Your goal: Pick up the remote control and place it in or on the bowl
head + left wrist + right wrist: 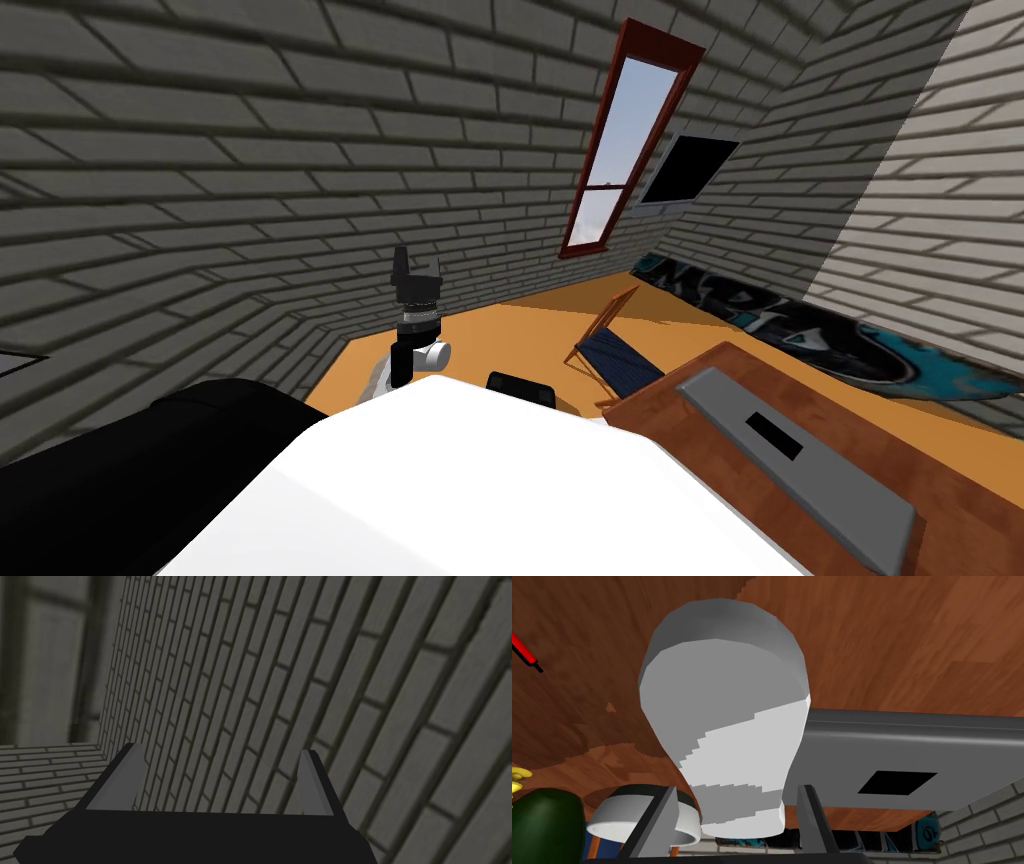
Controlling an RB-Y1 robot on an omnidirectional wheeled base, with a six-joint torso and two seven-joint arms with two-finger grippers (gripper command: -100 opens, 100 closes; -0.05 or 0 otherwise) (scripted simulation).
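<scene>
Right gripper point(738, 787), its two thin, flat grey blade fingers point(662, 816) spread apart and pinching nothing. Just beyond the fingers rises a large, smooth, bulb-shaped form point(727, 701) in white and grey; what it is cannot be told. Past it lies a desk point(887, 641) of reddish-brown grained wood. A long flat grey slab with a black rectangle on its face, rests on the desk, untouched. Apart from it, near the desk's edge, is a round white bowl point(609, 818) with a dark band at its rim, just beside a dark green rounded object point(542, 826). A thin red stick with a black tip point(524, 651) lies farther off on the wood. Left gripper point(418, 258) is raised ahead on the left, fingers spread and empty
</scene>
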